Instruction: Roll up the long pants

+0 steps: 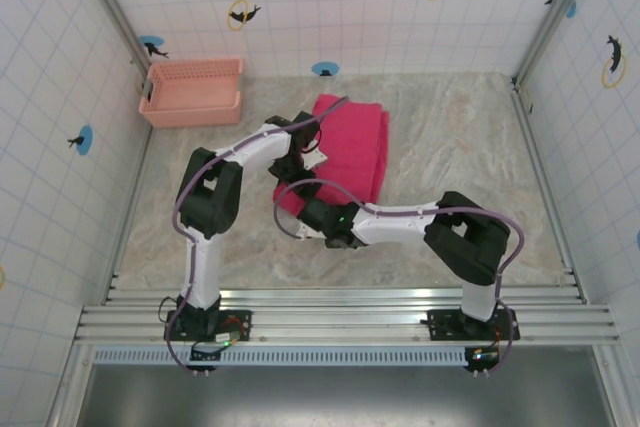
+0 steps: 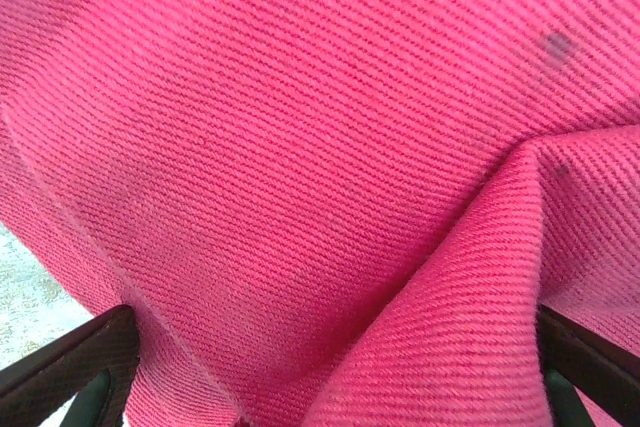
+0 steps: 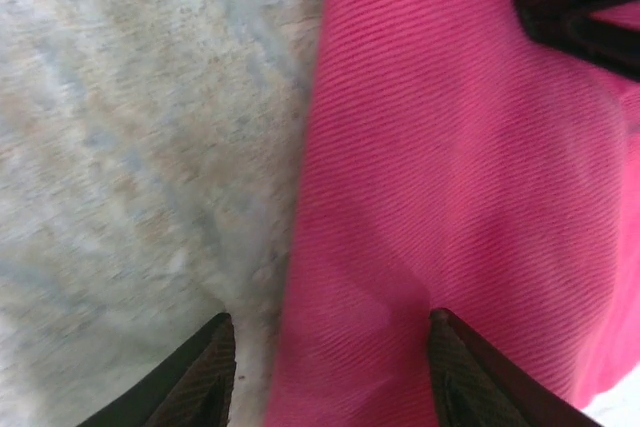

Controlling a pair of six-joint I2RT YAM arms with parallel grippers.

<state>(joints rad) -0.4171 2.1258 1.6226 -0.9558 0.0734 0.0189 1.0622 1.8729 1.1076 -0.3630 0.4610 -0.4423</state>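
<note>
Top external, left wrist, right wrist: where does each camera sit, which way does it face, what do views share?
Top external: above and behind, looking down at the table; left arm and right arm show, long pants mid-table.
Left wrist: on the left arm, facing close pants fabric; left gripper open at the bottom.
Right wrist: facing the pants' edge and table; right gripper fingers apart.
Shared: all see the pants.

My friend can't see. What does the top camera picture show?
Bright magenta-red long pants, folded, lie on a marbled table, with the left arm and right arm both reaching onto them. A pale pink lattice basket sits in the far left corner.
</note>
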